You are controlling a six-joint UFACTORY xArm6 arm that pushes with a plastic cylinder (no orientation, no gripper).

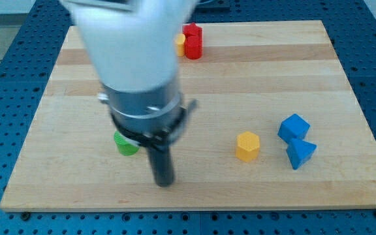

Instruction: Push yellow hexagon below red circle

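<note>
The yellow hexagon (pixel 247 145) lies on the wooden board (pixel 253 78) at the lower right of centre. The red circle (pixel 193 47) sits near the view's top, just right of the arm, with another red block (pixel 191 29) behind it and a small yellow block (pixel 180 43) partly hidden at its left. My tip (pixel 164 182) rests on the board near the view's bottom, well to the left of the yellow hexagon and slightly lower. It touches no block.
A green block (pixel 125 143) peeks out from behind the arm, left of the rod. Two blue blocks stand right of the yellow hexagon: a cube (pixel 294 126) and a wedge-like one (pixel 300 153) below it. The arm's body hides the board's upper left.
</note>
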